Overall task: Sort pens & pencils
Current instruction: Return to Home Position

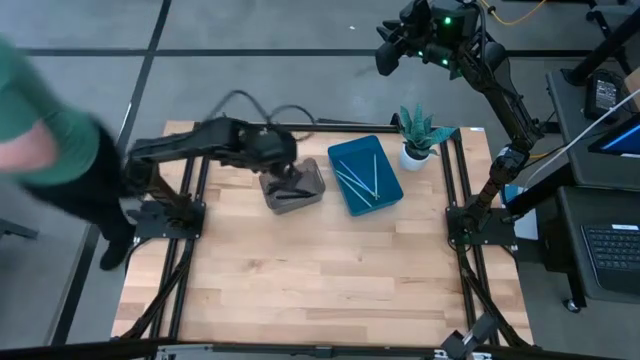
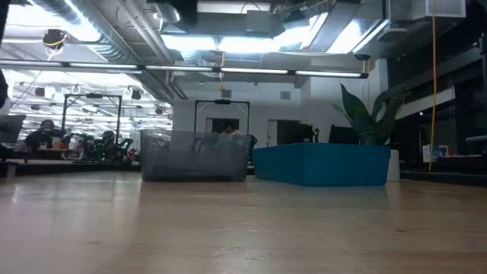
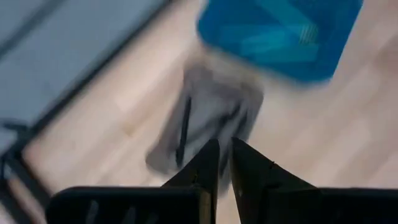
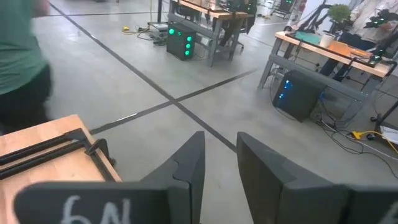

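Left gripper (image 3: pixel 225 163) above grey translucent bin (image 1: pixel 294 185), fingers nearly closed, holding nothing visible; right gripper (image 4: pixel 219 163) parked off-table, slightly parted, empty; best kept centred over black sticks (image 3: pixel 184 130).

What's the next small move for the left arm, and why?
Probably lift the left gripper straight up and clear of the grey bin. Its jaws stand nearly closed with nothing visible between them, black sticks lie in that bin, light blue sticks lie in the blue tray, and none show on the table. The right gripper waits beyond the table's far edge.
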### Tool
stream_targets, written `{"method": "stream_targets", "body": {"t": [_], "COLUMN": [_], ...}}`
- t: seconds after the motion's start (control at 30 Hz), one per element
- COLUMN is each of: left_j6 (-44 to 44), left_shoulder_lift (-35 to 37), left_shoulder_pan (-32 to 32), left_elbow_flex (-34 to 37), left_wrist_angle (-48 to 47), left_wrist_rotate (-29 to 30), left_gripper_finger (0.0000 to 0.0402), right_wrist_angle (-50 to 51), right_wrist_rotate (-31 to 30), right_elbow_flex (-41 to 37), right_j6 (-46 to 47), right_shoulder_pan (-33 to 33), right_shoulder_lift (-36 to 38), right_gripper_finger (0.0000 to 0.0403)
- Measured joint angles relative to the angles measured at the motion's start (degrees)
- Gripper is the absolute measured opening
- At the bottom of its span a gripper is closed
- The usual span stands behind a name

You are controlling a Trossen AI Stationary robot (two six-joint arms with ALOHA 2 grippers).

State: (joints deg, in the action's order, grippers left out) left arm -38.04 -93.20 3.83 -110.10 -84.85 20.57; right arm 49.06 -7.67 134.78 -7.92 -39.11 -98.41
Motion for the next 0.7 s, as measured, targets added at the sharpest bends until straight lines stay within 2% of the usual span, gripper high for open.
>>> {"method": "stream_targets", "body": {"t": [0.1, 0.2, 0.33, 0.47, 0.6, 0.7], "left_j6": [1.3, 7.1, 16.4, 19.3, 21.8, 21.9], "left_shoulder_lift": [3.9, 8.0, 12.6, 13.8, 12.3, 12.4], "left_shoulder_pan": [-0.8, -1.5, -3.5, -7.9, -12.9, -15.5], "left_elbow_flex": [0.0, 0.0, -0.1, 0.0, 4.3, 8.1], "left_wrist_angle": [7.5, 18.3, 29.7, 31.6, 34.1, 38.3], "left_wrist_rotate": [7.4, 13.6, 14.8, 15.8, 19.9, 21.8], "left_gripper_finger": [0.003, 0.003, 0.003, 0.003, 0.003, 0.003], "right_wrist_angle": [0.0, 0.0, 1.1, 9.9, 21.0, 24.4], "right_wrist_rotate": [2.3, 7.6, 17.7, 26.8, 29.4, 30.3], "right_elbow_flex": [0.0, 0.0, 0.0, 0.0, 0.0, 0.0], "right_j6": [0.2, 1.7, 1.9, 2.0, -1.5, -2.8], "right_shoulder_pan": [0.1, 0.4, 1.0, 2.9, 6.9, 11.1], "right_shoulder_lift": [0.0, 0.3, 2.2, 5.4, 7.6, 9.8], "right_gripper_finger": [0.0094, 0.0094, 0.0094, 0.0094, 0.0094, 0.0094]}}
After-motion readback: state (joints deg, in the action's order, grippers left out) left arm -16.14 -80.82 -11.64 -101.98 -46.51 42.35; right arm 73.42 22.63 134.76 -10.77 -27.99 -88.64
